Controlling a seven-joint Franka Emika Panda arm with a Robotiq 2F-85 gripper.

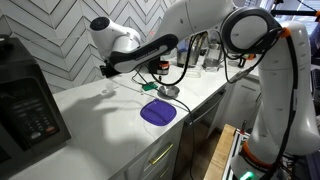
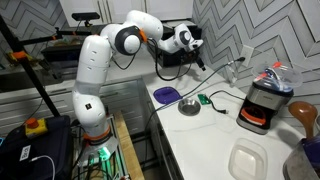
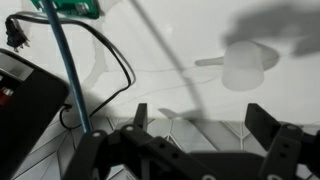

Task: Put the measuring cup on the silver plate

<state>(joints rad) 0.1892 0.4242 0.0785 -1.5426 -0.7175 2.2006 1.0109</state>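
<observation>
One tiny, pale, see-through measuring cup [image 3: 245, 66] is sitting on the white counter [image 3: 205, 30], and nothing is holding it.

The black pincer [image 3: 198, 110] is hanging above the counter with its two fingers spread wide and nothing between them. The cup is sitting just ahead of it, with its little handle poking out sideways. It is looking very light and thin, so a bump is likely sending it sliding or tipping. Squeezing gently across its round wall is looking like the best hold. The small shiny round silver plate [image 1: 169, 92] is waiting well apart, just beside the bigger purple plate [image 1: 158, 113].
</observation>
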